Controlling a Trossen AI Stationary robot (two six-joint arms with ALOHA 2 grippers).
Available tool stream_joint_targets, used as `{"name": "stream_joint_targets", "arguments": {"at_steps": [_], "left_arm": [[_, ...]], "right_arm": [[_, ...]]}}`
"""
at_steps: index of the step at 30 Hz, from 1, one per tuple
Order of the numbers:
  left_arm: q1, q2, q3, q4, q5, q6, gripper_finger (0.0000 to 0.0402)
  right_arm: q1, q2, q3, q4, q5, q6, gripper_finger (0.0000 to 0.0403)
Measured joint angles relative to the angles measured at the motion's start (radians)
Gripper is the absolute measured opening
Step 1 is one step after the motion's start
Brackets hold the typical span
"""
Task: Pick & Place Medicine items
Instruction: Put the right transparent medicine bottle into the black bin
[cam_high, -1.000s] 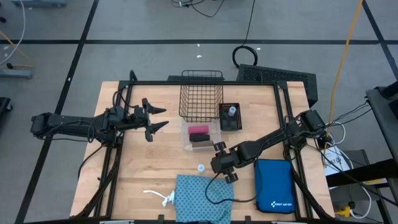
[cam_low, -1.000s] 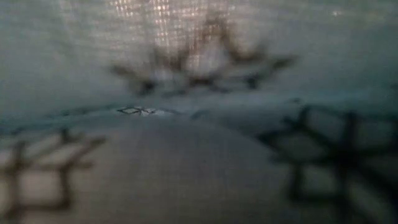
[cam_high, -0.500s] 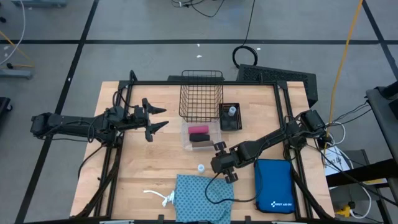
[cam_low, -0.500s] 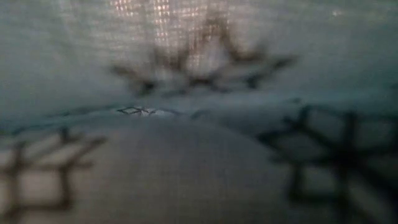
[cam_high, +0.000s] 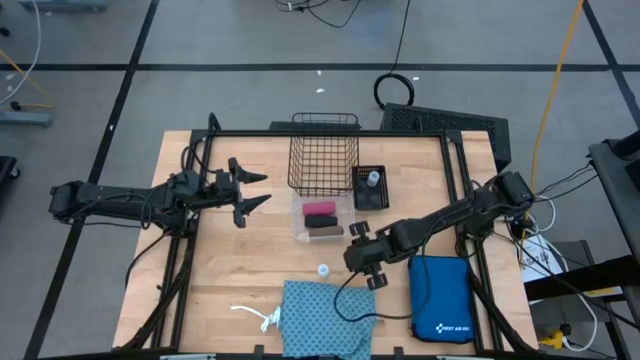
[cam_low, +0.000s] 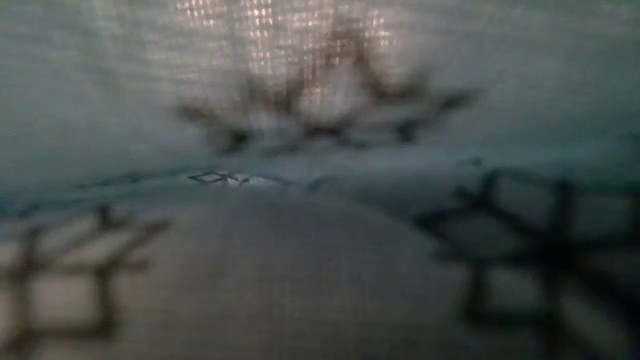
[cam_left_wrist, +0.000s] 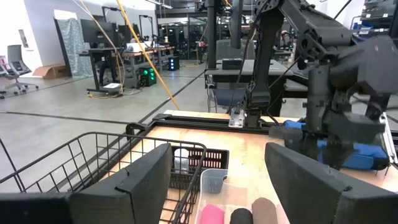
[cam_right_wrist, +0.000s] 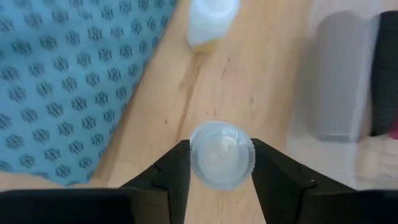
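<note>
My right gripper (cam_high: 362, 262) hangs over the table's middle, shut on a tiny white-capped vial (cam_right_wrist: 221, 154). A second vial (cam_high: 323, 270) stands on the wood next to the teal patterned cloth (cam_high: 325, 318), whose white string (cam_high: 255, 315) trails toward the left. A pink roll (cam_high: 319, 209) and a brown roll (cam_high: 321, 229) lie in a clear tray (cam_high: 300, 222). Another vial (cam_high: 373, 179) sits in a small black box. My left gripper (cam_high: 250, 190) hovers open and level at the table's left, touching nothing. My right gripper pinches the vial between its two fingers, which sit on opposite sides of the round white cap (cam_right_wrist: 194, 155). The fingers slant steeply down from the table's right. The vial stands upright in the hold, cap up, over bare wood beside the cloth.
A wire basket (cam_high: 323, 150) stands at the far middle and the black box (cam_high: 370, 192) beside it. A big blue zip case (cam_high: 440, 298) lies near the right front. The cloth covers the low view entirely. Bare wood lies at the left front.
My right gripper has risen a little and drawn slightly toward the table's right edge, staying shut on the vial, which goes with it. The left arm has kept still.
</note>
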Motion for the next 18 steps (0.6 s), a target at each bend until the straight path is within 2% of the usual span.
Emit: {"name": "stream_joint_targets", "arguments": {"at_steps": [11,18], "left_arm": [[0.0,0.0,0.0,0.0,0.0,0.0,0.0269],[0.0,0.0,0.0,0.0,0.0,0.0,0.0269]], "right_arm": [[-0.075,-0.143,0.001,-0.052,0.0,0.186,0.0141],[-0.142,-0.208,0.001,-0.139,0.003,0.227,0.0138]]}}
